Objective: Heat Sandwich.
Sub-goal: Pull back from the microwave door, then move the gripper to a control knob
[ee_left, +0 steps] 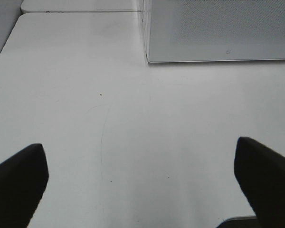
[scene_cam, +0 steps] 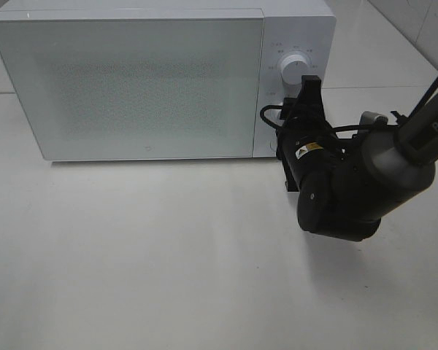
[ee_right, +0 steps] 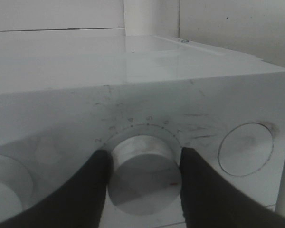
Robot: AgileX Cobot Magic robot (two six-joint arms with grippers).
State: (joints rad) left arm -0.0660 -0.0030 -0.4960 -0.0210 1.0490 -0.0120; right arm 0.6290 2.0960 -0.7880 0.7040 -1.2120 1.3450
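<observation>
Gripping microwave dial (ee_right: pixel 145 183), right claw (ee_right: pixel 143 156) clamped, left claw (ee_left: pixel 138 145) apart over open tabletop (ee_left: pixel 76 85).

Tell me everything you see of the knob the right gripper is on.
The knob is a round, pale grey-white dial, plastic by its look, standing out from the microwave's control panel. A small red mark sits near its rim, and ticks and numbers arc round it on the panel. The right gripper's dark fingers clasp it on both sides.
</observation>
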